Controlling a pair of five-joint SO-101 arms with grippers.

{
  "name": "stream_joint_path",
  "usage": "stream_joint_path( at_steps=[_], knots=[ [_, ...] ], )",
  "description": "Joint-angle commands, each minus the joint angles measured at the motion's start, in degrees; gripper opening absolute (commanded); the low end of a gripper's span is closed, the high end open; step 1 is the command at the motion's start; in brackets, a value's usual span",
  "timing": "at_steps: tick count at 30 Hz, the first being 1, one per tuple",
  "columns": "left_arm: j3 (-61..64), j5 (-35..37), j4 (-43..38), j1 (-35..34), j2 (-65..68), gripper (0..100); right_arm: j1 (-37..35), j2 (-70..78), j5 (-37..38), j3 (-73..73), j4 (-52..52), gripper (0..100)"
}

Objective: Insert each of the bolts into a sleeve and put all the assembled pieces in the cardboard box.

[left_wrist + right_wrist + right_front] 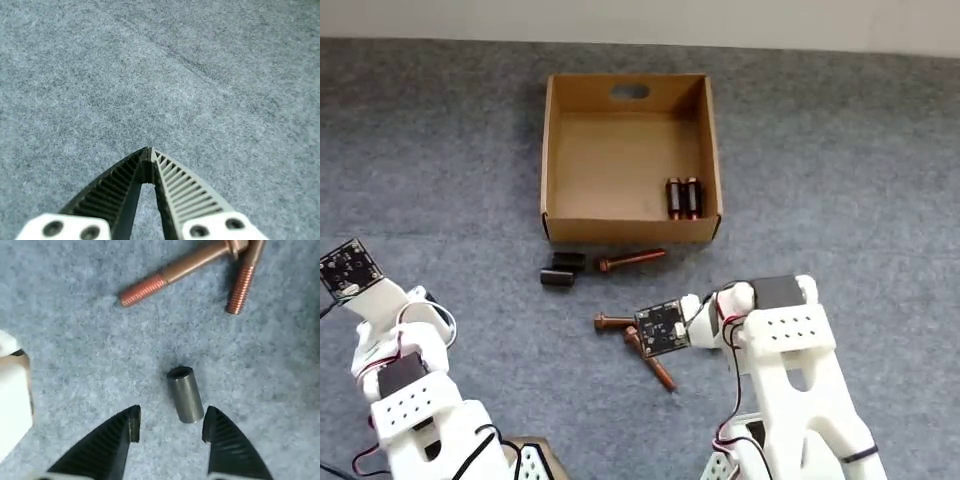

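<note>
One dark sleeve [185,395] lies on the carpet [75,340], its near end between the spread fingertips of the right gripper [171,421]; left gripper [150,152] pressed together.

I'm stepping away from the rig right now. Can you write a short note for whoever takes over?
Left gripper: shut, empty, over bare carpet.
Right gripper: open, one end of a lying sleeve between its jaws, not gripped.
Box: two assembled pieces in its near right corner.
Loose: two sleeves and one bolt in front of the box; two bolts by the right arm.
Done: two pieces boxed.
Left: three bolts to sleeve and box.
</note>
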Motion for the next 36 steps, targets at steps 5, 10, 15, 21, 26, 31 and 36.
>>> stream_joint_path(
  at_steps=[5, 10, 15, 21, 26, 31, 36],
  knots=[
    [-1.71, 0.09, -1.05, 1.01, -0.40, 1, 0.22, -0.04, 2.81, 6.02, -9.45, 19.8],
    [-1.71, 0.09, -1.05, 1.01, -0.40, 1, 0.31, -0.04, 2.55, 10.33, -14.55, 19.8],
    [-1.71, 0.09, -1.05, 1.01, -0.40, 1, 0.57, -0.04, 2.55, 16.31, -21.85, 19.8],
    [-1.71, 0.09, -1.05, 1.01, -0.40, 1, 0.57, -0.66, -3.08, 16.75, -23.16, 7.7],
    [-1.71, 0.09, -1.05, 1.01, -0.40, 1, 0.57, -0.66, -17.67, 11.12, -22.90, 1.2],
    [-1.71, 0.09, -0.97, 1.01, -0.40, 1, 0.31, -0.66, -41.49, 4.97, -22.90, 0.5],
    [-1.71, 0.09, -0.88, 1.01, -0.40, 1, 0.31, -0.04, -61.71, 6.37, -23.16, 1.5]
  ],
)
